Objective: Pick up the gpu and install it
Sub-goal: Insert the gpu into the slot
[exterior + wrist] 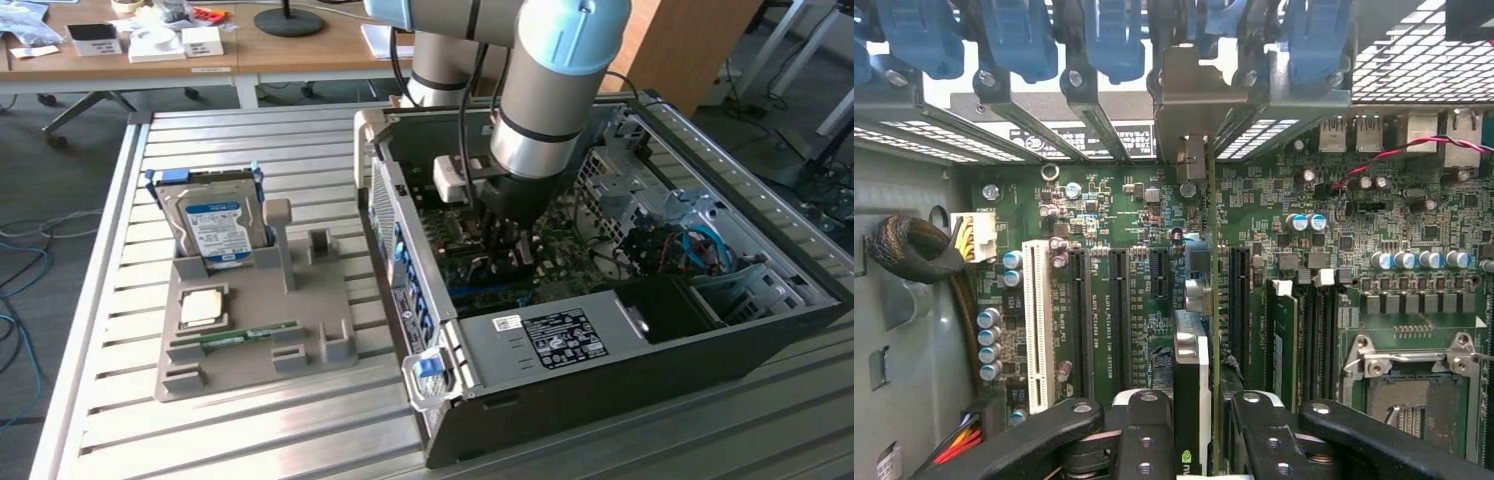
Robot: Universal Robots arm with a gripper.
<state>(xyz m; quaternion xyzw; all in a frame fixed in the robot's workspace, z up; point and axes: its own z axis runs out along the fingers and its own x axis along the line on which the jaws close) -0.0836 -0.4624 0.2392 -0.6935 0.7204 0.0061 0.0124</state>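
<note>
Our single arm [541, 80] reaches steeply down from above, its grey wrist section near vertical and the gripper [511, 245] sunk low at its end. In the wrist view our gripper [1194, 415] shows two black fingers [1054, 435] flanking a thin card held edge-on between them, the jaws partly closed and pressed against its faces.
</note>
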